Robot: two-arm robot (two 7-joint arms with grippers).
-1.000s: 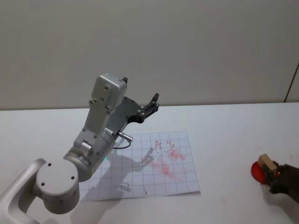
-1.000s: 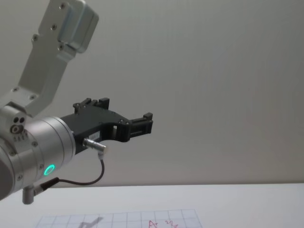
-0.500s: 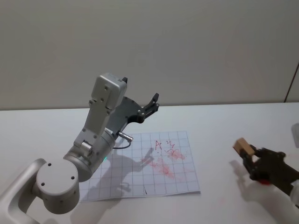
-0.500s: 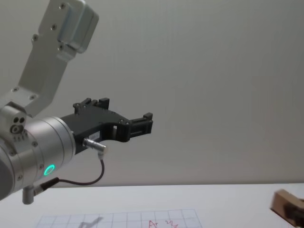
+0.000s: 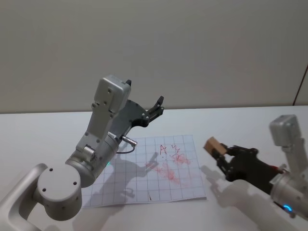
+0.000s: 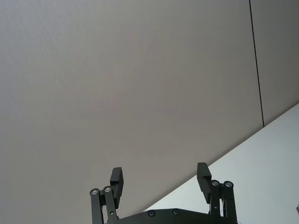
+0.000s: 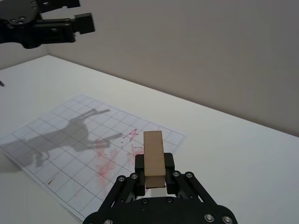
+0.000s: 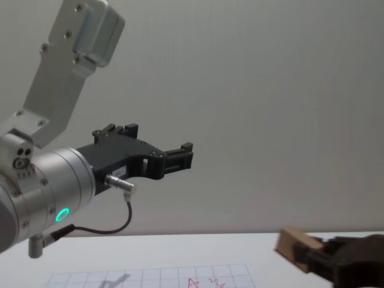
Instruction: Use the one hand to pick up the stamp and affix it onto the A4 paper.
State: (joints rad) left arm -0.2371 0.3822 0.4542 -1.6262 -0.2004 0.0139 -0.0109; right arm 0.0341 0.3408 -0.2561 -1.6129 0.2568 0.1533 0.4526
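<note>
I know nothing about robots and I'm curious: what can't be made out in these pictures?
- Head view: the left arm covers the A4 paper's left side.
- Chest view: the bottom edge cuts off most of the paper.
- Right wrist view: the right tool covers the stamp's gripped sides.
- The paper's red marks: too small to read.

Left claw raised high toward the table's far edge, fingers apart; right claw low, pinching the stamp.
</note>
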